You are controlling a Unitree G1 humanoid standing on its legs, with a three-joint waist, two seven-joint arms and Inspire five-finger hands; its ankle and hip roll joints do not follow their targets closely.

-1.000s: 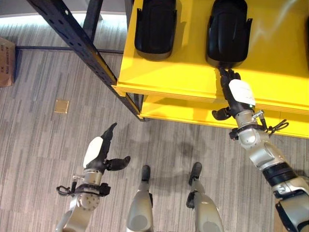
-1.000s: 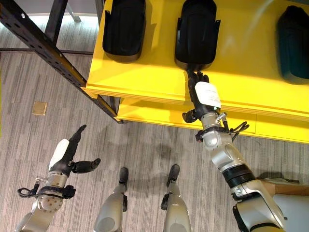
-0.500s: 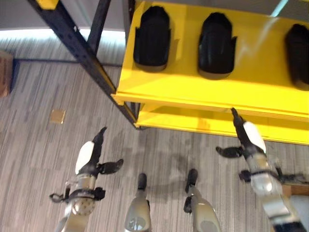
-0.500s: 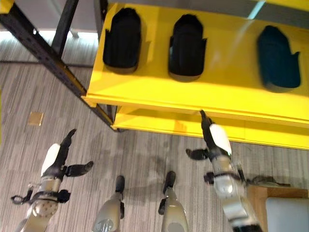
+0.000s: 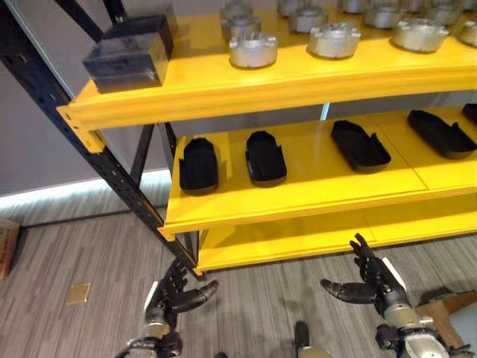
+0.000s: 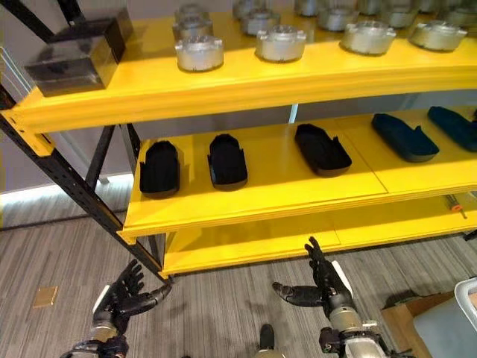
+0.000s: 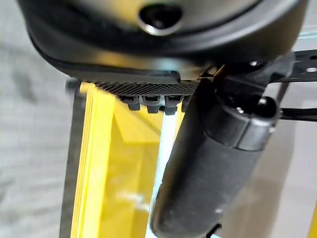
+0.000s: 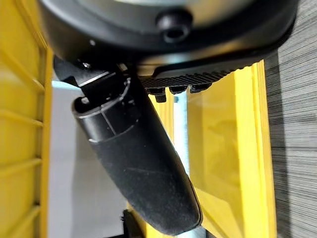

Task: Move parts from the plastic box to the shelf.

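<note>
Several black moulded parts lie in a row on the middle yellow shelf (image 5: 298, 200): one at the left (image 5: 198, 164), one beside it (image 5: 265, 156), another further right (image 5: 360, 144). My left hand (image 5: 173, 294) hangs low in front of the shelf's dark corner post, open and holding nothing. My right hand (image 5: 370, 280) is low too, before the bottom shelf, fingers spread, thumb out, nothing in it. In the wrist views the left thumb (image 7: 208, 163) and the right thumb (image 8: 138, 163) stand straight against the yellow boards.
The top shelf carries silver round parts (image 5: 253, 49) and a dark box (image 5: 127, 56) at its left end. A black slanted post (image 5: 112, 168) braces the rack. A cardboard box with a pale container (image 6: 456, 321) stands at lower right. A small brass plate (image 5: 78, 292) sits in the floor.
The camera has tilted up, so the top shelf now shows. My right hand has come off the second black part on the shelf and risen a little; the left hand stays open.
</note>
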